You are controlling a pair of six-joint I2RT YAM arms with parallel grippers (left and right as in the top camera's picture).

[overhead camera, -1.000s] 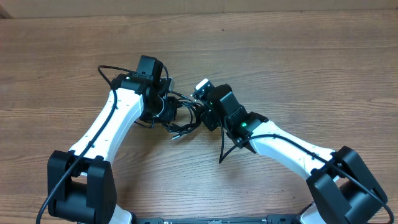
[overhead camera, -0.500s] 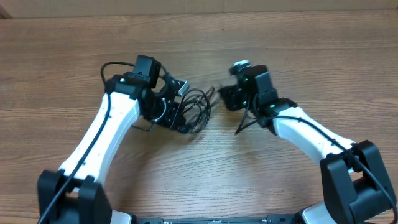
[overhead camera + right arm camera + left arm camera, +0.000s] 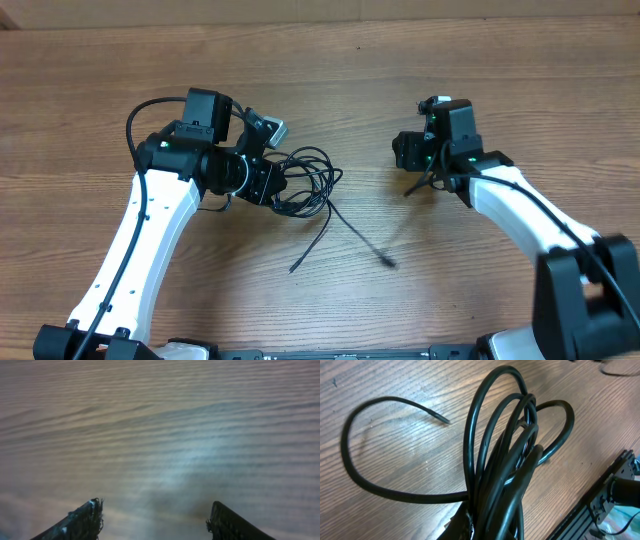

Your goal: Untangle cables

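The cables (image 3: 305,180) are gathered in a loose bundle of black loops held above the wooden table (image 3: 480,80), just to the 9 o'clock side of its centre. The bundle is gripped at its 9 o'clock edge by the left gripper (image 3: 268,185), whose jaws are closed tight on several strands. Two loose ends are trailed out of the loops. One is run toward 7 o'clock and ends over bare wood. The other is run toward 4 o'clock and ends in a small plug, too blurred for its kind to be told.

In the left wrist view, the cables (image 3: 505,460) are seen rising from the 6 o'clock edge of the frame as a tight sheaf of narrow loops stacked against each other. A single strand is swept out of the sheaf toward 9 o'clock in a wide arc, hung above the wood and finished in a plain tip near 11 o'clock. How many separate cords make up the sheaf cannot be told.

The right gripper (image 3: 402,152) is held at 3 o'clock from the bundle, well apart from it. In the right wrist view the right gripper (image 3: 155,515) is shown with its fingers (image 3: 85,517) spread wide. Only bare wood grain is seen between them, and nothing is held.
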